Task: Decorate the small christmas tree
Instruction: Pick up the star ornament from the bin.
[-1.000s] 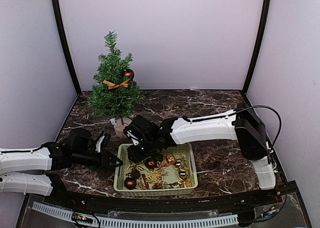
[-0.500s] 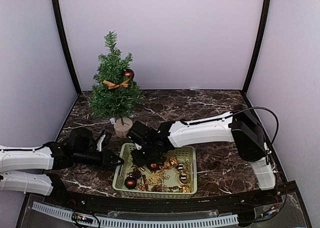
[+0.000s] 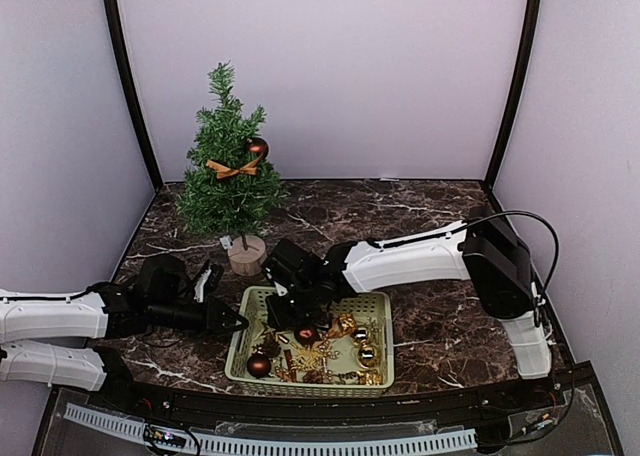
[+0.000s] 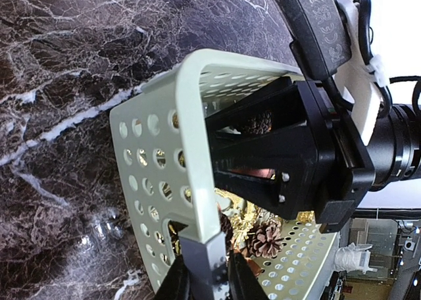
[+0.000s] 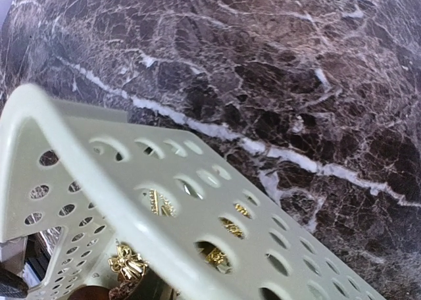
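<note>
Veined marble table (image 3: pixel 430 216) holds perforated plastic basket (image 4: pixel 195 135), left gripper (image 4: pixel 208 267) clamping its rim; right gripper (image 3: pixel 300 319) unclear.

White arms (image 3: pixel 410 261), black joints (image 3: pixel 500 271), looping black cable (image 3: pixel 527 214)

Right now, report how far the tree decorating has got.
Done: the small green bristly tree carries a brown ball and orange ribbon bow. In hand: left gripper clamps the pale perforated plastic basket's rim; right gripper reaches inside. Left: brown baubles, gold ornaments, pine cone to hang.
</note>
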Robot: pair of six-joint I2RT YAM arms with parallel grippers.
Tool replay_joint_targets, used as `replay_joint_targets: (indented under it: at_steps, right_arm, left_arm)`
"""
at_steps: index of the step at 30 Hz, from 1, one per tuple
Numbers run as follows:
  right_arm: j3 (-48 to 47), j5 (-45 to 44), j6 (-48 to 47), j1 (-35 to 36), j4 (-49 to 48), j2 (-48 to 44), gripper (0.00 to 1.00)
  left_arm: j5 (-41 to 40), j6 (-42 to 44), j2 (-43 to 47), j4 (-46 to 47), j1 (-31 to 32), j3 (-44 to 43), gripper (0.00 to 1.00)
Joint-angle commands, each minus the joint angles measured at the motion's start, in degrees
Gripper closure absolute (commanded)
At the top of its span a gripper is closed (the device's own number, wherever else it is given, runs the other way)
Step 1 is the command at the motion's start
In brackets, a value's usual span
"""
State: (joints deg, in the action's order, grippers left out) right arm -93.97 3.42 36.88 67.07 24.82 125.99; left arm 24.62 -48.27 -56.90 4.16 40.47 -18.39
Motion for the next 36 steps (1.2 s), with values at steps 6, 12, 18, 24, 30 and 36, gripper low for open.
replay_joint_targets:
  at_steps: [6, 12, 18, 24, 30, 36]
  right_arm:
    - [8.32, 3.38, 7.25, -2.24, -10.61, -1.86, 0.80]
    - [15.10, 7.32, 12.06, -4.17, -21.49, -4.60, 0.84]
    - [18.56, 11.98, 14.56, -4.89, -30.87, -5.38, 0.87]
    - [20.33, 13.61, 15.57, -4.96, -35.45, -5.98, 0.93]
    - [22.49, 13.50, 15.56, -4.93, -36.77, -8.14, 1.00]
    - [26.37, 10.48, 14.27, -5.02, -35.36, -15.39, 1.00]
  left_arm:
    - [-0.09, 4.27, 1.01, -0.90, 0.73, -0.87, 0.82]
    - [-0.32, 4.03, 1.11, -1.08, 0.71, -0.64, 0.82]
    - [-0.56, 3.89, 1.18, -1.17, 0.73, -0.61, 0.82]
    - [-0.86, 3.53, 1.56, -1.26, 0.70, -0.51, 0.82]
    - [-1.56, 3.44, 2.56, -2.23, 0.69, -0.49, 0.81]
    - [-3.41, 2.00, 4.85, -3.54, 0.73, 0.04, 0.75]
